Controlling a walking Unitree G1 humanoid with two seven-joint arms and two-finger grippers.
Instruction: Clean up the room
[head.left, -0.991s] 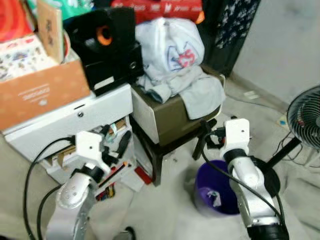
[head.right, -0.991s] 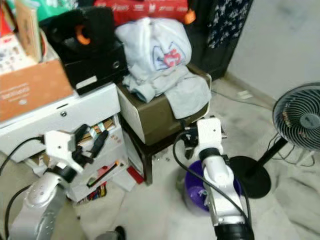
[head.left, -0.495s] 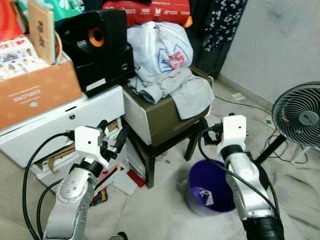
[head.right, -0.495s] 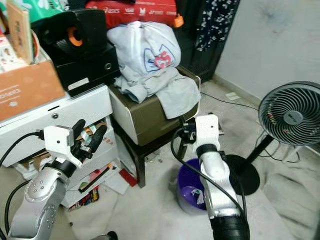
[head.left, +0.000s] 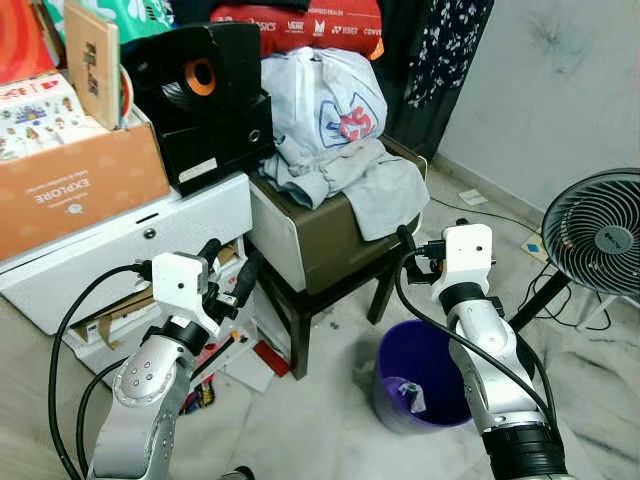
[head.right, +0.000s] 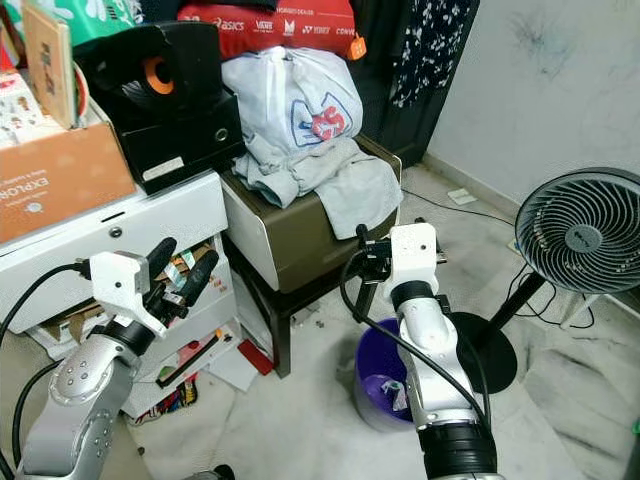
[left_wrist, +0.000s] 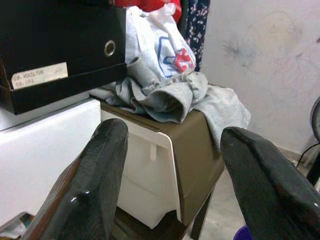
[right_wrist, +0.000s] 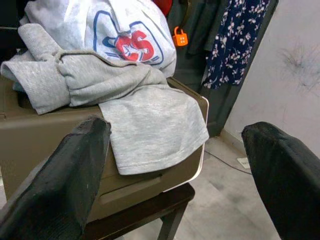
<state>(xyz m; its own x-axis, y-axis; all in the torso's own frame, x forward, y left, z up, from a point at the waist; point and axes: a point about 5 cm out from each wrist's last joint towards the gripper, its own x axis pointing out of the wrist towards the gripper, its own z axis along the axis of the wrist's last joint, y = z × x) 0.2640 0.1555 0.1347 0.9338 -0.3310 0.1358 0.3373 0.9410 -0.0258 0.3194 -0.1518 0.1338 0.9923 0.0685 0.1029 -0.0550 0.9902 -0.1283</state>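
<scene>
A grey sweatshirt (head.left: 385, 190) is draped over an olive-brown box (head.left: 320, 235) that rests on a dark stool (head.left: 300, 335). A white plastic bag (head.left: 325, 100) with a red and blue logo lies on top of the sweatshirt. A purple bin (head.left: 425, 375) with a little litter inside stands on the floor right of the stool. My left gripper (head.left: 232, 268) is open in front of the white drawer unit (head.left: 120, 250), left of the stool. My right gripper (right_wrist: 175, 130) is open above the bin, facing the sweatshirt's hanging hem (right_wrist: 150, 125).
A black speaker (head.left: 200, 75) and a cardboard box (head.left: 80, 190) sit on the drawer unit. A standing fan (head.left: 595, 235) is at the right, its base beside the bin. Papers and small items lie on the floor (head.left: 250, 365) under the drawers. Dark clothes hang behind.
The whole view has shifted a little as the camera moved. Both grippers stay open and hold about the same places before the stool.
</scene>
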